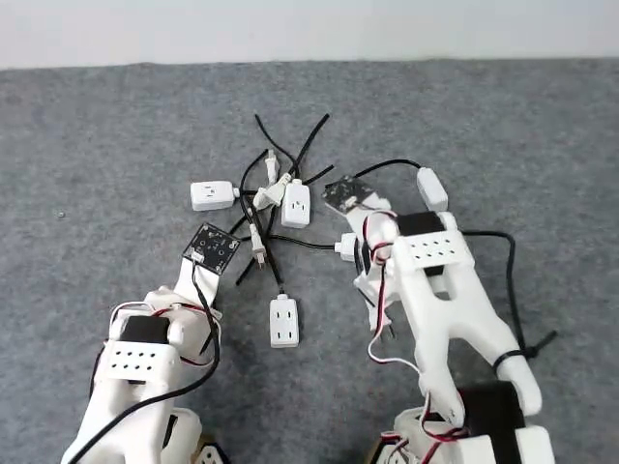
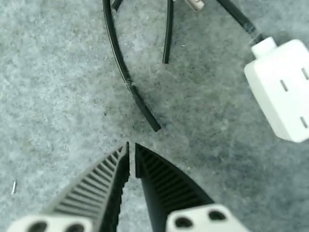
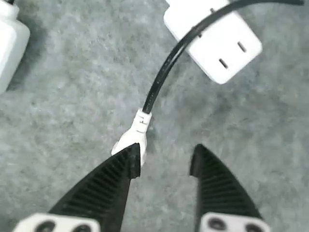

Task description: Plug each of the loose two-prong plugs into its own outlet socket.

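Several white outlet sockets lie on the grey carpet: one at the left (image 1: 213, 194), one in the middle (image 1: 295, 205), one nearer the arms (image 1: 283, 321) and one at the right (image 1: 432, 188). Small white two-prong plugs on black cords lie tangled between them (image 1: 274, 191), and one plug (image 1: 346, 246) rests beside the right arm. My right gripper (image 3: 167, 151) is open just above the carpet. That plug (image 3: 133, 139) lies against one fingertip, outside the gap, with a socket (image 3: 215, 41) beyond it. My left gripper (image 2: 131, 145) is shut on nothing, a socket (image 2: 282, 87) off to its side.
Loose black cord ends (image 2: 145, 113) lie on the carpet just ahead of the left gripper. The left arm (image 1: 145, 358) and right arm (image 1: 435, 261) stand at the near edge. A pale wall borders the carpet at the far side (image 1: 309, 29).
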Action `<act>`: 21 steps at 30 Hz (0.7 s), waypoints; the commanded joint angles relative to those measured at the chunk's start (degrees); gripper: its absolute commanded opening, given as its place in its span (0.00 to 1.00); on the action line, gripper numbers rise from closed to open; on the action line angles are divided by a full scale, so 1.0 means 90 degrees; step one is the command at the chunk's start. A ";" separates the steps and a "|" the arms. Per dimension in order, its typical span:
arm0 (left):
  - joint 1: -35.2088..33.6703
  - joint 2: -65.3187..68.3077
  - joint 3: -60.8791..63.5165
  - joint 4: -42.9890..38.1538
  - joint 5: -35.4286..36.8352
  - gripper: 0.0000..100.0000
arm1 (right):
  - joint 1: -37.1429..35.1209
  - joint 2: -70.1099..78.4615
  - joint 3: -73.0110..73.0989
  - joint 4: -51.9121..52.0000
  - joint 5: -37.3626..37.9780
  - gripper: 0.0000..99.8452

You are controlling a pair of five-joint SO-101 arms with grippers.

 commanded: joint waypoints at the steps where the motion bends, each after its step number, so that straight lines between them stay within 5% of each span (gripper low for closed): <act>1: -0.0029 -0.0117 -0.0122 -0.0078 0.0029 0.02 | 0.0063 -0.0230 -0.0440 0.0171 -0.0410 0.06; 4: -0.0020 -0.0127 -0.0093 -0.0078 0.0020 0.02 | -0.0044 -0.0132 -0.0283 0.0024 -0.0479 0.01; 11: -0.0020 -0.0166 -0.0063 -0.0117 0.0020 0.02 | -0.0523 0.0659 0.0127 -0.0767 -0.0537 0.16; 16: -0.0020 -0.0166 -0.0063 -0.0117 0.0020 0.02 | -0.0503 0.1236 0.0166 -0.1441 -0.1563 0.16; 21: -0.0020 -0.0166 -0.0063 -0.0117 0.0020 0.02 | -0.0503 0.1294 0.0147 -0.1587 -0.1621 0.16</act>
